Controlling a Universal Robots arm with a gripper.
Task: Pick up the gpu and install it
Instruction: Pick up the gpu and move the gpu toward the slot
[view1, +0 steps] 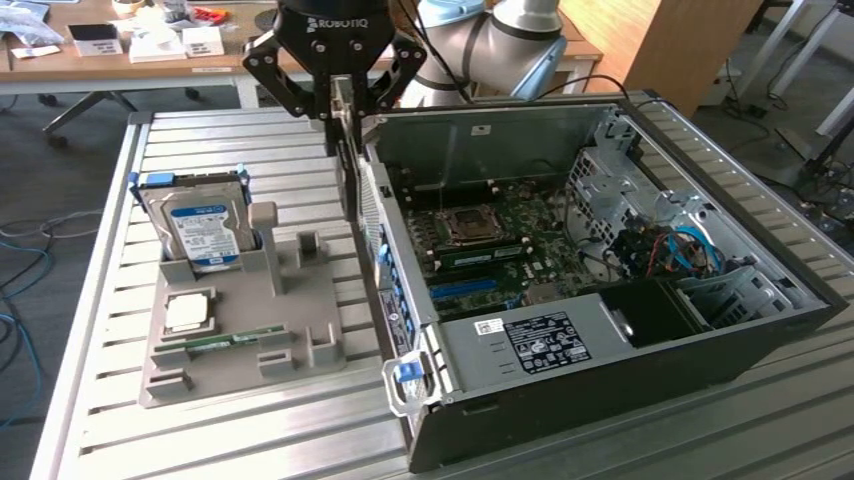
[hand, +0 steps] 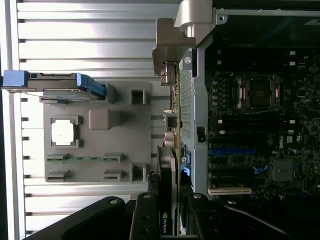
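At twelve o'clock in the exterior view, my gripper (view1: 343, 108) hangs over the slatted metal table (view1: 80, 400), jaws clenched on the gpu (view1: 346, 150) — the card held on edge, pointing straight down from between my fingers. It hangs in the air just outside the rear wall (view1: 380, 215) of the open computer case (view1: 747, 340), over the narrow gap between that wall and the grey holder tray (view1: 254, 340); whether card and wall touch I cannot tell. The case lies on its side, spreading from the frame's centre toward four o'clock. Its motherboard (view1: 534, 235) faces the camera, with the processor socket (view1: 470, 222) near the middle and a labelled power supply (view1: 534, 345) toward six o'clock. The tray lies at eight o'clock of the frame, apart from my fingers. On it a hard drive (view1: 203, 228) with a blue-and-white label stands upright at the twelve o'clock end. A square processor chip (view1: 184, 312) lies flat toward six o'clock of the drive, and a thin green memory stick (view1: 214, 341) rests just beyond the chip. In the wrist view the gpu (hand: 165, 175) shows edge-on, black cooler and NVIDIA mark between my dark fingers (hand: 145, 220), alongside the perforated rear wall (hand: 186, 110) — outside the case, the motherboard (hand: 260, 140) on the wall's other side.
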